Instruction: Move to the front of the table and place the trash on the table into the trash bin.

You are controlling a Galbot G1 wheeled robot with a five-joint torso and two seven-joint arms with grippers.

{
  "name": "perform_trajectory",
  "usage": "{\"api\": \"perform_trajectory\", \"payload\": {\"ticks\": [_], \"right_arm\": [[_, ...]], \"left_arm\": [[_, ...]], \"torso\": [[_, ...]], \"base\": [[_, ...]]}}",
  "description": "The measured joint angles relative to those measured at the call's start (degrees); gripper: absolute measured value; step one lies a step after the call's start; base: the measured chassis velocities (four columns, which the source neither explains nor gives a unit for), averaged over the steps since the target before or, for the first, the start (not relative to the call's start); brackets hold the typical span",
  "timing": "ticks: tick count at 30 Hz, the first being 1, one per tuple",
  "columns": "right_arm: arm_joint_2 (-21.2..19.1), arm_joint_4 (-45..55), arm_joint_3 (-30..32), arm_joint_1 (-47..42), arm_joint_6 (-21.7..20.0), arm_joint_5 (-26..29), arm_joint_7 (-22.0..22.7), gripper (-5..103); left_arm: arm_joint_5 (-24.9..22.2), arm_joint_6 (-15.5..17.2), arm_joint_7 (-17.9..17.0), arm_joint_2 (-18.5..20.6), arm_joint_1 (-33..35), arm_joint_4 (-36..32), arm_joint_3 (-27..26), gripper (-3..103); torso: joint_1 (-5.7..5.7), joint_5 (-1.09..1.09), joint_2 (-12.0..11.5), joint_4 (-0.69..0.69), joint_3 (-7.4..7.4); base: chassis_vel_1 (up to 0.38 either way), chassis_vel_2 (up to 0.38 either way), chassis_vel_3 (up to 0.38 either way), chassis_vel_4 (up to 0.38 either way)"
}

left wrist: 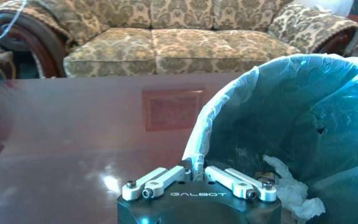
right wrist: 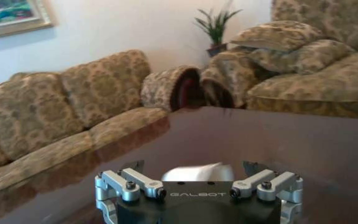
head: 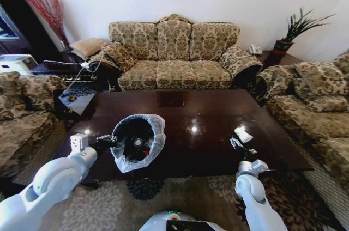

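The trash bin (head: 137, 141), black with a white bag over its rim, is tipped toward me at the front left of the dark glossy table (head: 202, 111). My left gripper (head: 107, 143) is shut on the bin's bagged rim (left wrist: 195, 161), its fingers (left wrist: 166, 179) pinching the edge. Inside the trash bin (left wrist: 303, 121) lies a crumpled white wad (left wrist: 285, 186). At the table's front right, a white rectangular packet (head: 243, 134) lies flat. My right gripper (head: 236, 145) stands open just in front of it. In the right wrist view the packet (right wrist: 197, 173) sits between the spread fingers (right wrist: 129, 184), untouched.
A patterned three-seat sofa (head: 174, 56) stands behind the table, with matching armchairs at the left (head: 24, 111) and right (head: 316, 105). A potted plant (head: 294, 26) sits at the back right. A patterned rug (head: 114, 204) lies under the table's front edge.
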Motion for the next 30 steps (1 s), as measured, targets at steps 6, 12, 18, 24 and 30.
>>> {"api": "perform_trajectory", "payload": {"ticks": [6, 12, 18, 24, 30], "right_arm": [[-0.38, -2.22, -0.15, 2.31, -2.46, 2.94, 0.17, 100], [-1.2, -5.53, -1.14, 5.21, -5.19, 4.57, -0.55, 100], [-2.34, -9.95, -2.83, 10.25, -7.31, 7.01, -2.27, 100], [-2.74, -13.98, -4.45, 14.51, -9.14, 9.07, -2.25, 98], [-2.72, -15.65, -5.68, 16.22, -10.06, 11.52, -3.32, 78]], "left_arm": [[-0.1, -0.08, 0.06, 0.04, 0.14, -0.51, -0.24, 0], [-0.1, -0.11, -0.02, -0.48, 0.27, -0.68, -0.31, 0], [-0.03, -0.12, -0.06, -0.79, 0.2, -0.68, -0.21, 0], [0.11, -0.24, 0.01, -1.35, 0.23, -0.72, -0.2, 0], [0.63, -0.76, 0.01, -1.75, 0.51, -0.75, -0.28, 0]], "torso": [[0.0, 0.1, 0.0, 0.01, 0.0], [0.0, -0.06, 0.0, 0.02, 0.0], [0.0, -0.02, 0.0, 0.03, 0.0], [0.0, 0.0, 0.0, 0.01, 0.01], [0.0, 0.0, 0.0, 0.04, 0.0]], "base": [[-0.21, -0.198, 0.23, 0.186], [-0.015, -0.031, 0.002, 0.005], [0.04, 0.05, -0.027, -0.016], [0.0, 0.0, 0.0, 0.0], [0.0, 0.0, 0.0, 0.0]]}}
